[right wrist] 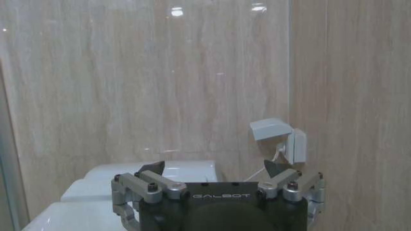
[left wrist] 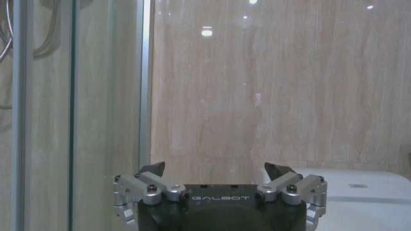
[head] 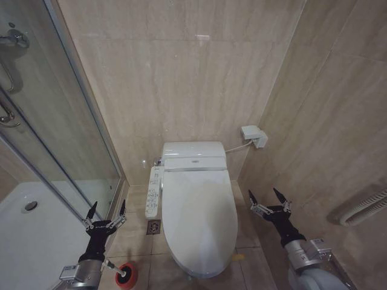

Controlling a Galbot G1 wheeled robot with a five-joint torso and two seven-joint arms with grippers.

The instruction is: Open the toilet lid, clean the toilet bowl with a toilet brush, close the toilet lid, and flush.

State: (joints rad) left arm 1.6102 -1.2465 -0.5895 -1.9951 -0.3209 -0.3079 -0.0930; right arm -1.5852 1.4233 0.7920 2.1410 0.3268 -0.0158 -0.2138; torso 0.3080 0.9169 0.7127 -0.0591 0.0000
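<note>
1. Nearest me, low on my left, the toilet brush (head: 125,275) sits on the floor tiles in its red cup-like base; the pale handle looks thin and light, and I judge it easy to pinch along the shaft but quick to twist in a loose hold.
2. My left gripper (head: 104,213) hovers above the floor just beyond the brush, beside the glass shower door (head: 66,139), fingers spread wide and holding nothing.
3. My right gripper (head: 269,200) hangs on the other side of the toilet near the tiled wall, also spread apart and empty (the wrist camera shows both tips well separated).
4. Between them lies the toilet lid (head: 198,214), shut flat over the toilet bowl, so I cannot see what the bowl holds. The lid looks glossy, stiff and slippery; I would take it at the front rim, left of the small yellowish thing on the floor, and I reckon it pivots at the back.
5. Beside the lid runs a control panel (head: 153,192).
6. Farther back sits the white tank unit (head: 193,154), then a wall socket box (head: 253,135).
</note>
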